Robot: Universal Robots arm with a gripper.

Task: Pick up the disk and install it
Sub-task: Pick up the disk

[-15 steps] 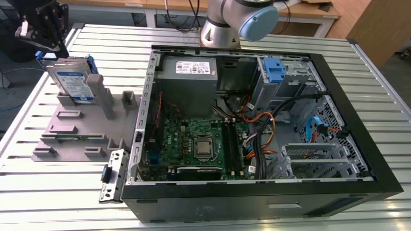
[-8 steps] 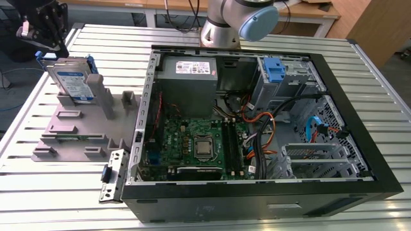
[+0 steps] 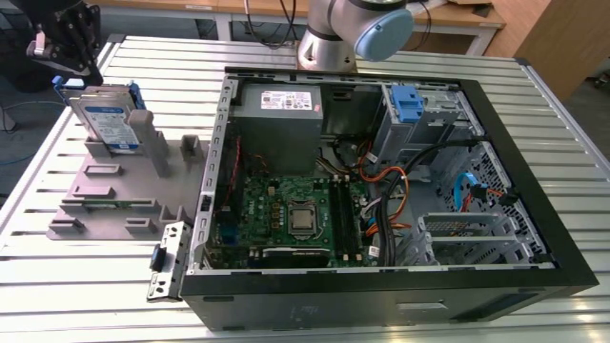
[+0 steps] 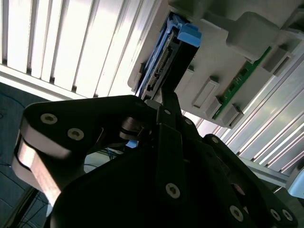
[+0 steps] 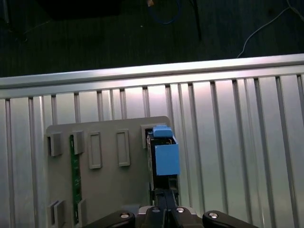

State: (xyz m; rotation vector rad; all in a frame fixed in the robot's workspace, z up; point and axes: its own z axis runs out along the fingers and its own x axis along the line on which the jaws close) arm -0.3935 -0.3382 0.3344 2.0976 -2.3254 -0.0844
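Note:
The disk [image 3: 110,121] stands on edge in a grey holder [image 3: 105,193] on the slatted table, at the exterior view's left; it is silver with a white-and-blue label and a blue carrier frame. My gripper [image 3: 84,71] hangs just above the disk's upper end, fingers together with nothing between them. In both wrist views the closed fingertips [image 4: 164,97] [image 5: 164,199] point at the disk's edge [image 4: 175,57], with its blue carrier [image 5: 166,159] just beyond them. Whether the tips touch the disk is unclear.
An open computer case [image 3: 533,214] lies at the exterior view's right, holding a motherboard [image 3: 296,214], a grey power-supply box [image 3: 281,100], cables, and a drive bay with a blue clip [image 3: 405,103]. A loose metal bracket [image 3: 167,261] lies by the case's near corner. The arm's base [image 3: 329,36] stands behind.

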